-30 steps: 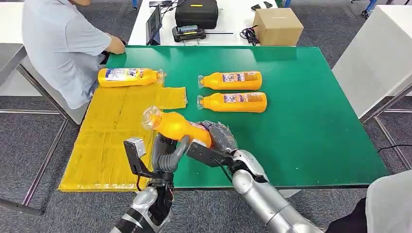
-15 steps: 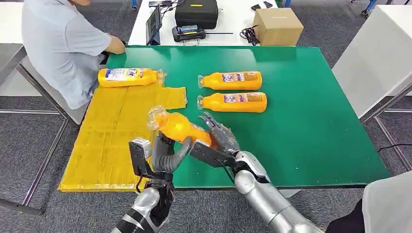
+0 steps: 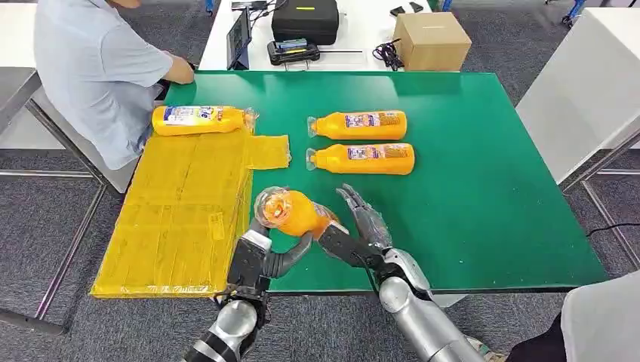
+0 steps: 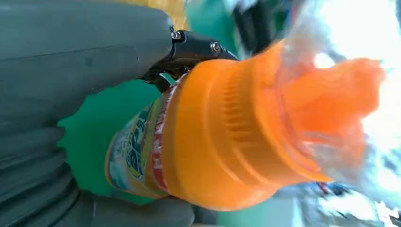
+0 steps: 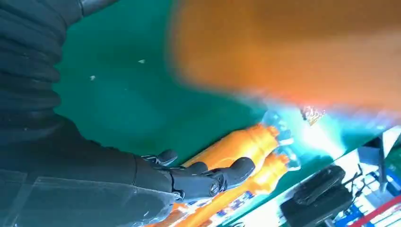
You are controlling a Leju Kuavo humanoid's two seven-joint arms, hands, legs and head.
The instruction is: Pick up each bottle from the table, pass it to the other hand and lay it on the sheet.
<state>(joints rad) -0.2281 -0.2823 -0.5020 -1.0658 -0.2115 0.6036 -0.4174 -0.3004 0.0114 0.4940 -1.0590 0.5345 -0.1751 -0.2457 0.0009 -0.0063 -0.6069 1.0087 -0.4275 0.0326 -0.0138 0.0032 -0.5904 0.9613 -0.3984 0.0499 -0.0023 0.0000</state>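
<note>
The orange bottle (image 3: pixel 296 213), judged stiff yet slippery in its film, is gripped mid-body by the left hand (image 3: pixel 266 255); the right hand (image 3: pixel 361 226) is spread, holding nothing.

Four orange plastic bottles, one held, one on the yellow sheet, two on the green table.

The held orange bottle with clear-wrapped cap (image 3: pixel 290 213) is tilted, cap toward the camera, gripped by the left hand (image 3: pixel 260 256) above the table's near edge. A second orange labelled bottle (image 3: pixel 200 120) lies on its side at the far end of the yellow crinkled plastic sheet (image 3: pixel 177 219). Two more orange labelled bottles (image 3: pixel 358 125) (image 3: pixel 361 158) lie side by side mid-table on the green table top (image 3: pixel 483 173), caps pointing left.
</note>
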